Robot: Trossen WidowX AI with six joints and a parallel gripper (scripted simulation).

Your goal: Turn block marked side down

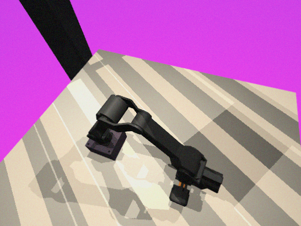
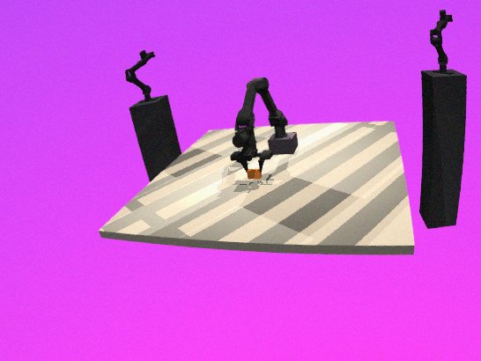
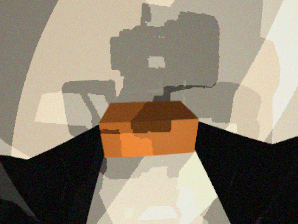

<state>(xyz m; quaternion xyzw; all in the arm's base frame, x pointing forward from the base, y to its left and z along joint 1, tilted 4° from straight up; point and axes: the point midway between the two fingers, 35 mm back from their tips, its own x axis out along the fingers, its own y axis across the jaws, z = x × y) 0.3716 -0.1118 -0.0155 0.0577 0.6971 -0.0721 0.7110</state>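
Note:
An orange block (image 2: 254, 173) (image 3: 177, 139) is held between the two black fingers of my gripper (image 2: 254, 171) (image 3: 148, 128). My gripper is shut on the block's two ends. In the exterior view the block hangs a little above the table (image 2: 374, 229) (image 1: 91, 82), with shadow under it. In the top view only thin orange slivers show between the gripper parts. The wrist view shows a darker upper face and a brighter face towards the camera, both with shadow patches. I cannot tell which side is the marked one.
The arm's dark base block (image 1: 103, 150) (image 2: 283, 143) stands on the table behind the gripper. Two dark pillars (image 2: 154, 136) (image 2: 442, 150) with small arms on top stand beyond the table's left and right edges. Striped shadows cross the table.

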